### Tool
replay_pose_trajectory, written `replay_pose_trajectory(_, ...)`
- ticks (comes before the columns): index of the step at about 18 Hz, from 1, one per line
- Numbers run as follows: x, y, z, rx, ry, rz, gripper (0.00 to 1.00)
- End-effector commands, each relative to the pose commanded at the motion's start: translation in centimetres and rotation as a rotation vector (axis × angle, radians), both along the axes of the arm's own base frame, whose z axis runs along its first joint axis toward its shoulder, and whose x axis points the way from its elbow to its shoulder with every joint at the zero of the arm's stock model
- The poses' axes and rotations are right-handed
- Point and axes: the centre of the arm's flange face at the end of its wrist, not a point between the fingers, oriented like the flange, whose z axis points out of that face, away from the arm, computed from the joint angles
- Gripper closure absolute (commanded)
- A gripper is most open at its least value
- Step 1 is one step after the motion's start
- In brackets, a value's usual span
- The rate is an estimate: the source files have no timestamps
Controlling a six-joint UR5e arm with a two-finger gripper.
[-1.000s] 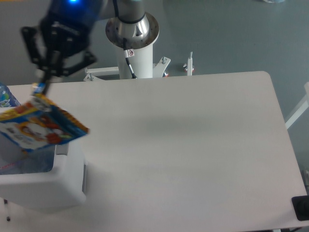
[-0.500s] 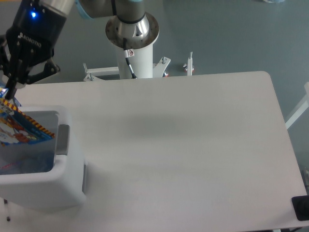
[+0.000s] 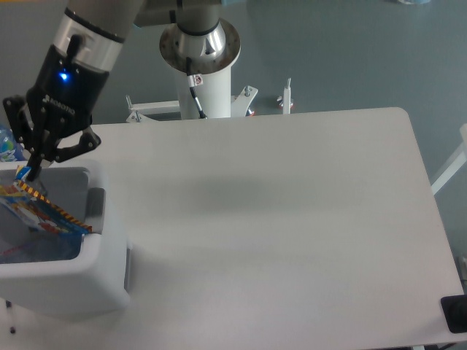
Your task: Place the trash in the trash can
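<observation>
Camera view, high and fixed, looking down on a white desk (image 3: 292, 219) that fills most of the frame. Biggest item after that is the trash can (image 3: 87, 281), a boxy white bin at the desk's near-left corner, grey panel on the rim facing the desk's middle. The arm comes in from the pedestal (image 3: 201, 65) beyond the far edge and reaches over to the left edge. The gripper (image 3: 28, 171) hangs over the bin's far rim, fingers pinched close together on the top corner of the blue-and-yellow snack wrapper (image 3: 36, 211). The wrapper dangles from that corner, most of it already below the rim line and inside the bin, with its lower right corner close to or resting on the inner edge by the grey panel; I can't tell whether it touches. A bit of blue-labelled bottle (image 3: 6, 142) shows at the frame's left edge, just beyond the bin's far side; whether it is in the bin or beside it is hidden.

Risks as I judge them: a release here could leave the wrapper's corner hooked on the rim, draped rather than dropped. The light foil could cling to a finger and lift back out. The grip is on one corner only, so it may swing.
</observation>
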Motion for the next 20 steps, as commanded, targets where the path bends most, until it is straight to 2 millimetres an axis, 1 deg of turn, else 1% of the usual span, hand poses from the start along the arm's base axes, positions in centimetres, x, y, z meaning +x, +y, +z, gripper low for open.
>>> replay_pose_trajectory(2, 0.1, 0.0, -0.6, -0.011, 0.013, -0.005, 1.0)
replay_pose_trajectory(3, 0.6, 0.2, -1.0, -0.02, 0.024, -0.011, 1.0)
replay_pose_trajectory(4, 1.1, 0.3, -1.4, -0.031, 0.033, -0.014, 0.89)
replay_pose_trajectory(5, 1.1, 0.4, -1.4, -0.034, 0.04, -0.011, 0.83)
replay_pose_trajectory(6, 1.1, 0.4, -1.4, -0.033, 0.041, -0.011, 0.62)
replay_pose_trajectory(7, 1.0, 0.4, -1.2, -0.03, 0.049, -0.01, 0.29)
replay_pose_trajectory(8, 0.9, 0.4, -0.8, -0.022, 0.066, -0.011, 0.0)
replay_pose_trajectory(15, 0.8, 0.2, 0.6, -0.007, 0.102, 0.004, 0.0)
replay_pose_trajectory(17, 0.8, 0.2, 1.7, 0.01, 0.112, 0.004, 0.0)
replay_pose_trajectory(18, 0.8, 0.2, 1.9, 0.015, 0.115, 0.004, 0.0)
replay_pose_trajectory(20, 0.9, -0.1, 2.8, 0.029, 0.124, 0.006, 0.0)
